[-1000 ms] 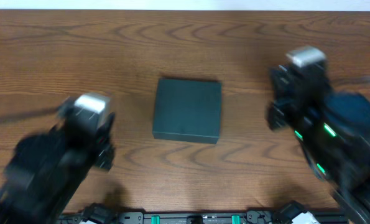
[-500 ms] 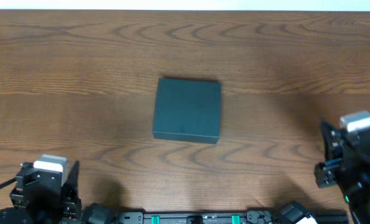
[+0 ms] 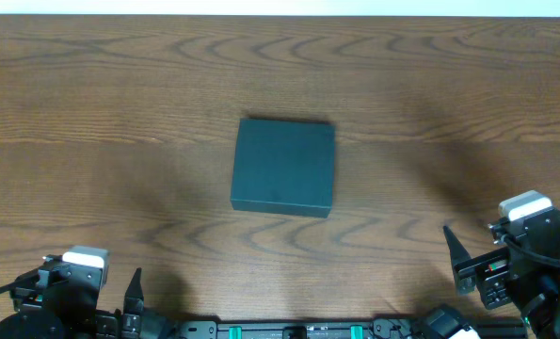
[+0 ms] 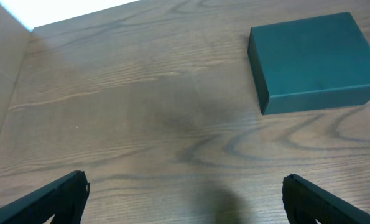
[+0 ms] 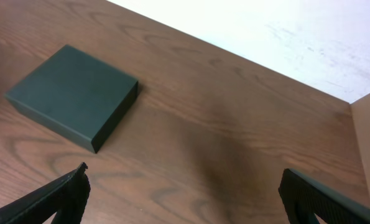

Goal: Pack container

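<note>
Well inside table [image 3: 91,104] edges: container [image 3: 283,167].

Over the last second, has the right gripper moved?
Yes. The right gripper has drawn back from beside the container toward the table's near edge.

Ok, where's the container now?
Overhead, the container lies closed at the table centre, touching nothing; left gripper and right gripper sit open at the near edge, either side.

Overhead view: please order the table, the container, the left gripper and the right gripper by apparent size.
1. table
2. container
3. left gripper and right gripper: they look alike, and the frame edge partly cuts off both, so unranked.
</note>
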Tool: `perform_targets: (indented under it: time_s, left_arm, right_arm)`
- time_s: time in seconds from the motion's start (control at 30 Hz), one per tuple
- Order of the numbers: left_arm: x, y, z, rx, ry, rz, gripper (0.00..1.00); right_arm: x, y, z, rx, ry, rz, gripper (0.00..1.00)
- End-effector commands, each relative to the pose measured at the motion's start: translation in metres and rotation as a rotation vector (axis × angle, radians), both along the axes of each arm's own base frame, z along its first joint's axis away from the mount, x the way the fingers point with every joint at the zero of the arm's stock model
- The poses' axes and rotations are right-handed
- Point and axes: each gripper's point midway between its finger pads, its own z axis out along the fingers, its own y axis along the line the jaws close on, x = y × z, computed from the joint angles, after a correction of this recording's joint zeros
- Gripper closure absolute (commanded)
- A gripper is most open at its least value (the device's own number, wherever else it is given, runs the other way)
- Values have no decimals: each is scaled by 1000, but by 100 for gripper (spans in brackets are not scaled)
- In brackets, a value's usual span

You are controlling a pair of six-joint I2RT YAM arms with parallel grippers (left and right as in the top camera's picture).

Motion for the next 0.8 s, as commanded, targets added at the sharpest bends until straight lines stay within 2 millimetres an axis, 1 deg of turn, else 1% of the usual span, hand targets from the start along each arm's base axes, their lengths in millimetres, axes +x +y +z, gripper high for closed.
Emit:
perform_targets:
  time_s: [0.0, 0.67, 0.73, 0.77]
  left_arm:
    - [-1, 3, 1, 7, -6, 12, 1]
    - [-1, 3, 1, 7, -6, 12, 2]
    - [-1, 3, 1, 7, -6, 12, 2]
    - [-1, 3, 1, 7, -6, 12, 2]
  right_arm:
    - [-1, 3, 0, -4, 2, 20, 1]
    - [-1, 2, 0, -3, 2, 19, 1]
    - [0, -4, 1, -17, -8, -9, 1]
    - [1, -13, 3, -73, -26, -36, 1]
